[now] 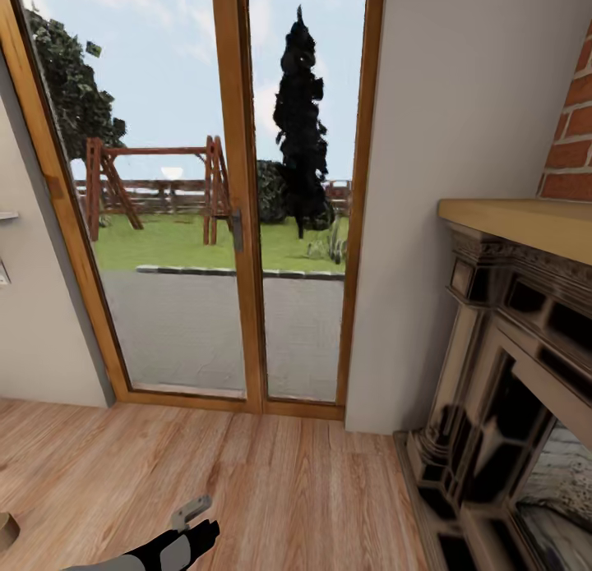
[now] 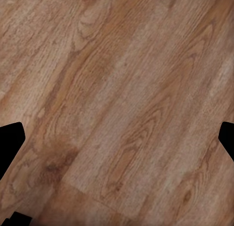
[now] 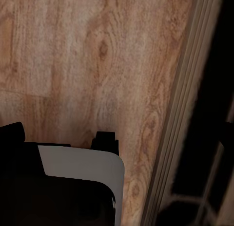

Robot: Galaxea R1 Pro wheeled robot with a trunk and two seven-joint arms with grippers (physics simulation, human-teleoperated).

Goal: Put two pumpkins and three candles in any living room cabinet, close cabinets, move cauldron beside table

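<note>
The pumpkins, candles, cabinet, cauldron and table are out of view. My left arm (image 1: 173, 546) reaches in low over the wooden floor (image 1: 271, 489). In the left wrist view my left gripper (image 2: 117, 143) is open, its black fingertips (image 2: 10, 141) far apart, with bare floorboards between them. In the right wrist view my right gripper (image 3: 117, 133) hangs open above the floor, beside a white and black part of my own body (image 3: 78, 172); one fingertip (image 3: 12, 131) stands out and the other blends into a dark background.
A wood-framed glass door (image 1: 238, 226) to the garden stands straight ahead. A dark ornate fireplace (image 1: 501, 407) with a pale wooden mantel (image 1: 526, 222) fills the right side, its base near my right gripper. A small tan shape (image 1: 5, 530) is cut by the left edge.
</note>
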